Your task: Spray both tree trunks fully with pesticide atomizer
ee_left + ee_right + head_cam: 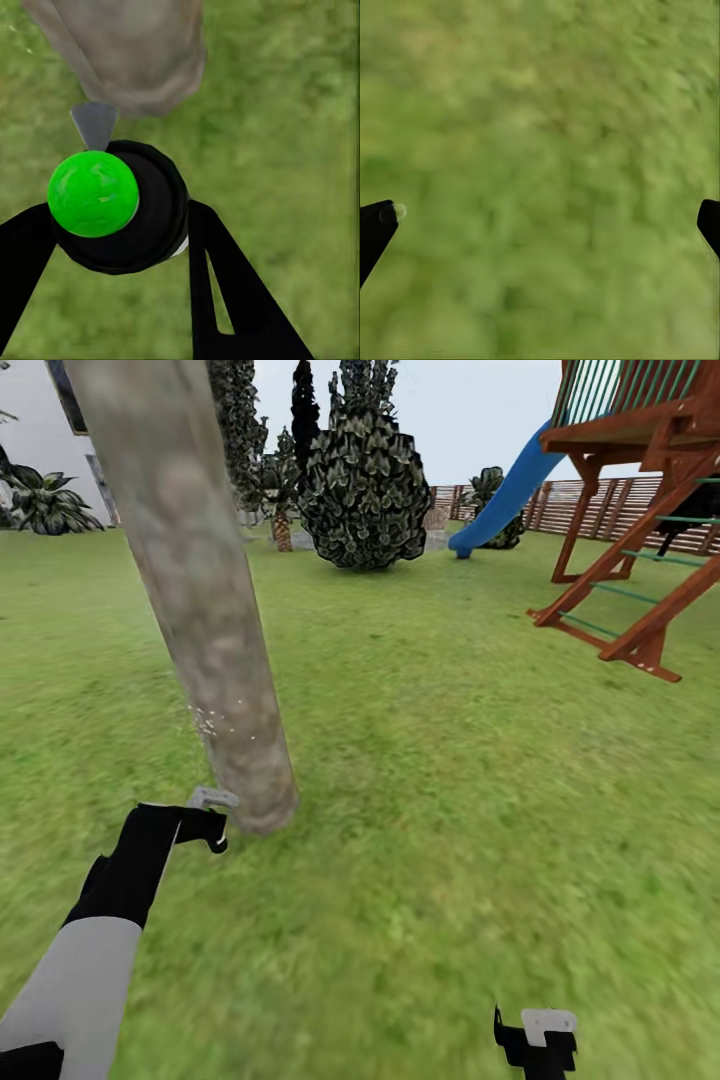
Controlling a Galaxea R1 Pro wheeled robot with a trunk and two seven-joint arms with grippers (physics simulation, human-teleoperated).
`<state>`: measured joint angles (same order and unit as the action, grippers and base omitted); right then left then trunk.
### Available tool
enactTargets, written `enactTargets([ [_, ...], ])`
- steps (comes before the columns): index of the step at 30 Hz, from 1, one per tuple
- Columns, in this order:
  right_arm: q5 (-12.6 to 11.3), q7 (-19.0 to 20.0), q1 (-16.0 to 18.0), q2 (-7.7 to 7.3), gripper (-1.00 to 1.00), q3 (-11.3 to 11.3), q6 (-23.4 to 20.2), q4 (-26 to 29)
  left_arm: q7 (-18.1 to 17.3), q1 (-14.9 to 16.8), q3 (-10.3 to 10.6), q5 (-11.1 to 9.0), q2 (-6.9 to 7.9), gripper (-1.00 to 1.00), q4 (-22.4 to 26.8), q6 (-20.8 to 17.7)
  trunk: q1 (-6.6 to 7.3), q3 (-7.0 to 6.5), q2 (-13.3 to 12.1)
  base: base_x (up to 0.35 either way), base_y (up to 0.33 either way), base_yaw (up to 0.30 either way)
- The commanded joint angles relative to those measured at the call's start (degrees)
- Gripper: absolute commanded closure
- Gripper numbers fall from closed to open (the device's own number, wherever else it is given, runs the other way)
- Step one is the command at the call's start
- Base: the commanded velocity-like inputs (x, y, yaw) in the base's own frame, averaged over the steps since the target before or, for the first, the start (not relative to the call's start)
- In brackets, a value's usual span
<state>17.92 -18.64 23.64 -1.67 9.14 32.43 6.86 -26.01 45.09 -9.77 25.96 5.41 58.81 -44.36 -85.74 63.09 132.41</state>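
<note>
My left claw [120, 232] gripped the atomizer [116, 206], nozzle aimed at the trunk [200, 610] to spray; right claw [540, 225] hung open.

A green grass lawn [450, 760] carries everything here. 1 thick pale tree trunk [200, 590] rises from it close by. Farther back on the grass stand a dark bush [365, 495], a wooden play frame [640, 520] and a blue slide [505, 495].
</note>
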Motion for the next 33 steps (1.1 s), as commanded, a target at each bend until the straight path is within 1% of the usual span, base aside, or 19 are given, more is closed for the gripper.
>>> enactTargets([
  [1, 0.00, 0.00, 0.00, 0.00, -1.00, 0.00, 0.00, 0.00, -0.01, 0.00, -0.06, 0.20, -0.10, 1.00, -0.04, 0.07, 0.00, 0.00, 0.00, 0.125, -0.270, 0.190],
  [2, -0.02, 0.01, 0.00, 0.00, -1.00, 0.00, 0.00, 0.00, -0.01, 0.00, -0.35, 0.21, 0.34, 1.00, -0.07, 0.07, 0.00, 0.00, 0.00, 0.129, -0.270, 0.080],
  [4, -0.01, 0.01, 0.00, 0.00, -1.00, 0.00, 0.00, 0.00, 1.58, -0.11, -0.50, 0.50, 2.89, 1.00, -0.12, 0.09, 0.00, 0.00, 0.00, 0.131, -0.270, 0.023],
  [6, 0.00, 0.01, 0.00, 0.00, -1.00, 0.00, 0.00, 0.00, 3.41, -0.91, -0.41, 0.51, 3.75, 1.00, -0.17, 0.11, 0.00, 0.00, 0.00, 0.137, -0.269, 0.005],
  [8, -0.06, 0.01, 0.00, 0.00, -1.00, 0.00, 0.00, 0.00, 3.83, -1.23, -0.16, 0.33, 3.04, 1.00, -0.28, 0.09, 0.00, 0.00, 0.00, 0.148, -0.264, 0.001],
  [9, -0.07, 0.01, 0.00, 0.00, -1.00, 0.00, 0.00, 0.00, 3.92, -1.28, -0.12, 0.37, 2.19, 1.00, -0.45, 0.08, 0.00, 0.00, 0.00, 0.155, -0.259, 0.022],
  [10, -0.03, 0.01, 0.00, 0.00, -1.00, 0.00, 0.00, 0.00, 4.07, -1.31, -0.09, 0.57, 0.53, 1.00, -0.53, 0.07, 0.00, 0.00, 0.00, 0.167, -0.248, 0.166],
  [11, 0.00, 0.01, 0.00, 0.00, -1.00, 0.00, 0.00, 0.00, 4.32, -1.32, -0.25, 0.63, -0.25, 1.00, -0.53, 0.07, 0.00, 0.00, 0.00, 0.199, -0.223, 0.241],
  [12, -0.02, 0.01, 0.00, 0.00, -1.00, 0.00, 0.00, 0.00, 4.52, -1.32, -0.53, 0.65, -0.25, 1.00, -0.57, 0.07, 0.00, 0.00, 0.00, 0.236, -0.192, 0.263],
  [14, 0.00, 0.01, 0.00, 0.00, -1.00, 0.00, 0.00, 0.00, 4.97, -1.32, -1.16, 0.66, 0.74, 1.00, -0.61, 0.03, 0.00, 0.00, 0.00, 0.270, -0.155, 0.272],
  [16, -0.01, 0.01, 0.00, 0.00, -1.00, 0.00, 0.00, 0.00, 6.53, -1.34, -4.92, 0.60, 2.45, 1.00, -0.62, 0.19, 0.00, 0.00, 0.00, 0.301, -0.095, 0.242],
  [17, 0.00, 0.01, 0.00, 0.00, -1.00, 0.00, 0.00, 0.00, 6.90, -1.38, -6.32, 0.58, 2.84, 1.00, -0.68, 0.37, 0.00, 0.00, 0.00, 0.317, -0.026, 0.068],
  [18, 0.00, 0.01, 0.00, -0.02, -1.00, 0.00, 0.00, -0.02, 7.00, -1.55, -6.50, 0.60, 2.66, 1.00, -0.87, 0.47, 0.00, 0.00, 0.00, 0.319, -0.013, 0.035],
  [20, 0.01, 0.01, 0.00, -0.08, -1.00, 0.00, 0.00, -0.08, 7.15, -2.05, -5.83, 0.67, 0.59, 1.00, -2.20, 0.58, 0.00, 0.00, 0.00, 0.319, -0.002, 0.006],
  [22, 0.01, 0.01, 0.00, -0.09, -1.00, 0.06, 0.00, -0.07, 7.98, -2.10, -5.10, 0.62, -0.38, 1.00, -2.42, 0.59, 0.00, 0.00, 0.00, 0.319, 0.000, 0.001],
  [25, 0.01, 0.01, 0.00, -0.09, -1.00, 0.08, 0.00, -0.01, 8.34, -2.21, -4.96, 0.72, -0.13, 1.00, -2.51, 0.64, 0.00, 0.00, 0.00, 0.169, 0.000, 0.000],
  [28, -0.01, 0.01, 0.00, -0.01, -1.00, 0.03, 0.00, 0.00, 8.34, -5.60, -5.16, 0.72, 1.49, 1.00, -2.53, 0.96, 0.00, 0.00, 0.00, 0.015, 0.000, 0.000],
  [30, 0.00, 0.01, 0.00, 0.00, -1.00, 0.01, 0.00, 0.00, 8.51, -6.25, -4.95, 0.56, 1.19, 1.00, -2.65, 3.16, 0.00, 0.00, 0.00, 0.002, 0.000, 0.000],
  [33, 0.01, 0.01, 0.00, 0.07, -1.00, 0.00, 0.00, 0.00, 8.84, -6.33, -4.76, 0.65, -2.43, 1.00, -4.72, 4.44, 0.00, 0.00, 0.00, 0.000, 0.000, 0.146],
])
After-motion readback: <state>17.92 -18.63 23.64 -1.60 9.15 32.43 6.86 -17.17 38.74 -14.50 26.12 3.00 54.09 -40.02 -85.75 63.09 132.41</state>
